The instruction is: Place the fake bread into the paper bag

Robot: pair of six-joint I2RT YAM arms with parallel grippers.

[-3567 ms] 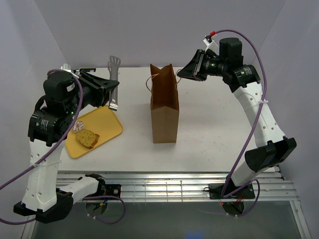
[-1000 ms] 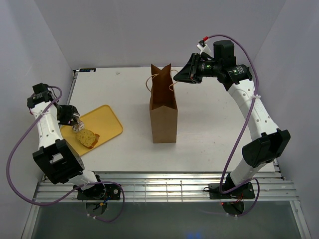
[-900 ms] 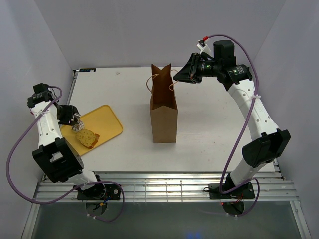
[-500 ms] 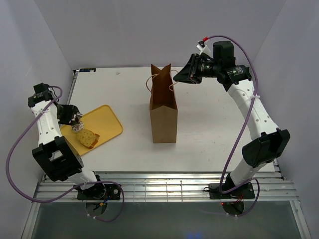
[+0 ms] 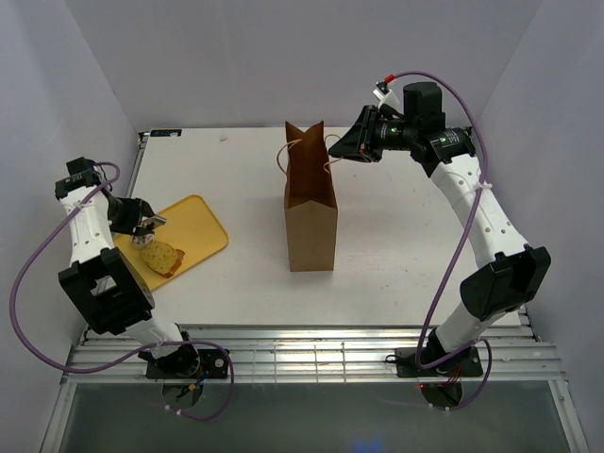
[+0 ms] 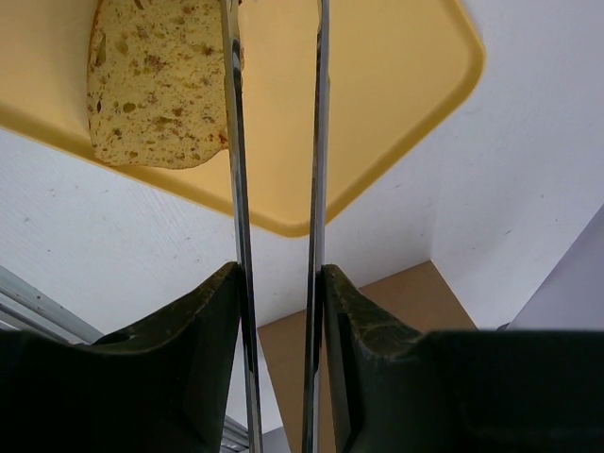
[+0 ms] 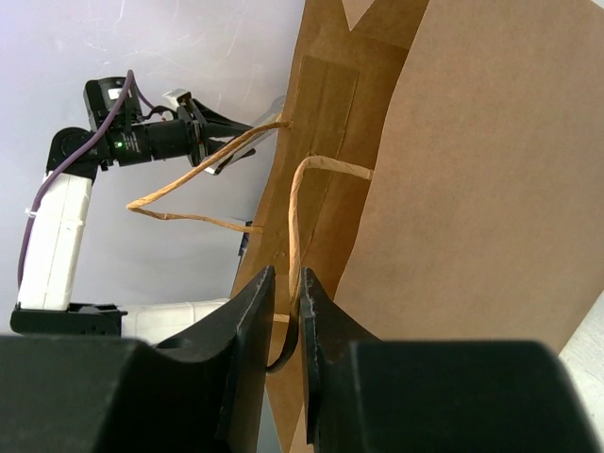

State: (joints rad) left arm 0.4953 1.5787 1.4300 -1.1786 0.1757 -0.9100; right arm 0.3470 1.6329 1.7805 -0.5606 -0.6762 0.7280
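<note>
The paper bag (image 5: 311,203) stands upright mid-table; it also fills the right wrist view (image 7: 472,189). My right gripper (image 5: 340,149) is at the bag's top right edge, shut on one looped paper handle (image 7: 300,212). A thick yellowish bread slice (image 5: 162,257) lies on the yellow tray (image 5: 198,225). My left gripper (image 5: 130,217) is shut on metal tongs (image 6: 233,142), whose tips hang just above the tray beside the slice (image 6: 156,90). The tongs' blades are apart and hold nothing. A round white-and-brown item lies on the tray beside the slice.
The tray lies near the table's left edge (image 5: 137,179), close to the left wall. The bag's second handle (image 5: 281,156) sticks out on its left side. White table surface (image 5: 425,236) lies to the right of the bag.
My left gripper and the tongs have moved down and toward the near left side over the tray, and the tray with the slice has shifted slightly too. The right gripper stays on the bag handle.
</note>
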